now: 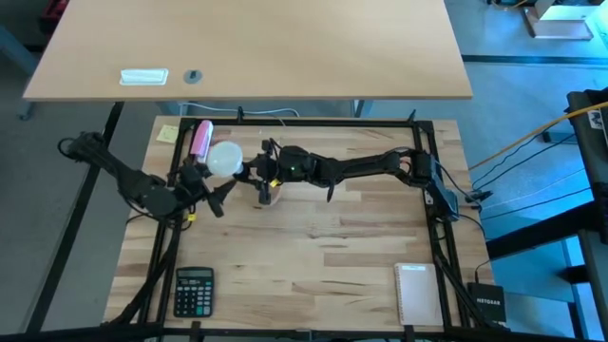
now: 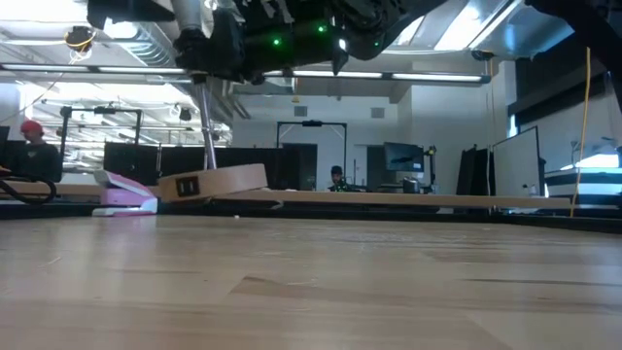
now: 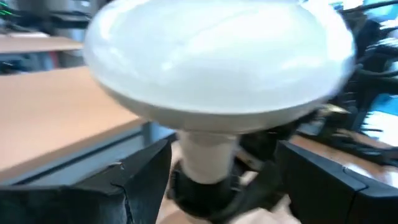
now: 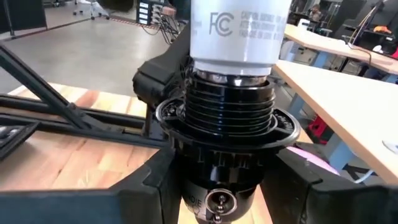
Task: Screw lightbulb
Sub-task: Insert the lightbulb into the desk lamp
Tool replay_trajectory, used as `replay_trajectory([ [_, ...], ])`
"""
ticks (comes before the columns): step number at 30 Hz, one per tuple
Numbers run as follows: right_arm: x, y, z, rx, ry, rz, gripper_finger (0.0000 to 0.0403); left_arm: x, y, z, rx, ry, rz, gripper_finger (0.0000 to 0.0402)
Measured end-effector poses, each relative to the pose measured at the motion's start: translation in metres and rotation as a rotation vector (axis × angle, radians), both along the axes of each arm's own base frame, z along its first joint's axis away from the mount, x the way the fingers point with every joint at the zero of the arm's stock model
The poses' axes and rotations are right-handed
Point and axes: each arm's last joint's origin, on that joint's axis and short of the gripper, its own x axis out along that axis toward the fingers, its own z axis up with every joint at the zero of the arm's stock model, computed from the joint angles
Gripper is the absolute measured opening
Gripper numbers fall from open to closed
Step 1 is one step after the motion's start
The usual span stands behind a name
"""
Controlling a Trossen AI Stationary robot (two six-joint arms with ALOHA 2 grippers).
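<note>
**Four views, one shared spot at the far left of the table**

The whole table (image 1: 313, 247) is seen straight down from above. A level look across the tabletop into the room is given by the low view. The lightbulb (image 3: 217, 68) is framed very closely from the left wrist, and its base in the black socket (image 4: 224, 143) equally closely from the right wrist. This meeting point is shared with the high view.

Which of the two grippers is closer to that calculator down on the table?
Left. The left gripper is up by the lightbulb, on the calculator's side of the table. The right gripper sits just beyond it, farther off.
</note>
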Motion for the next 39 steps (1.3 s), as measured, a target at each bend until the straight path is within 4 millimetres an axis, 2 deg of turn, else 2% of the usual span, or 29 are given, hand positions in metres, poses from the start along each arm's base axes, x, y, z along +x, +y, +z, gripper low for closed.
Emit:
replay_trajectory([
  [8,0.0,0.0,0.001,0.024,-0.012,-0.001,0.017,0.017,0.009,-0.004,0.023,0.017,0.131,0.0278],
  [16,0.0,0.0,0.001,0.026,-0.016,-0.004,0.017,0.024,0.019,0.001,0.028,-0.011,0.192,0.0277],
  [20,0.0,0.0,0.001,0.027,-0.013,-0.006,0.017,0.026,0.022,0.001,0.038,0.004,0.183,0.024],
  [25,0.0,-0.001,0.001,0.024,-0.012,-0.01,0.017,0.028,0.023,0.001,0.058,0.034,0.116,0.014],
  [34,-0.001,0.003,0.001,0.057,0.016,0.069,0.017,0.028,0.019,0.001,0.133,0.101,-0.001,0.0138],
  [39,-0.006,0.011,0.011,0.089,0.013,0.301,0.017,0.021,0.015,0.007,0.103,0.05,-0.186,0.0138],
])
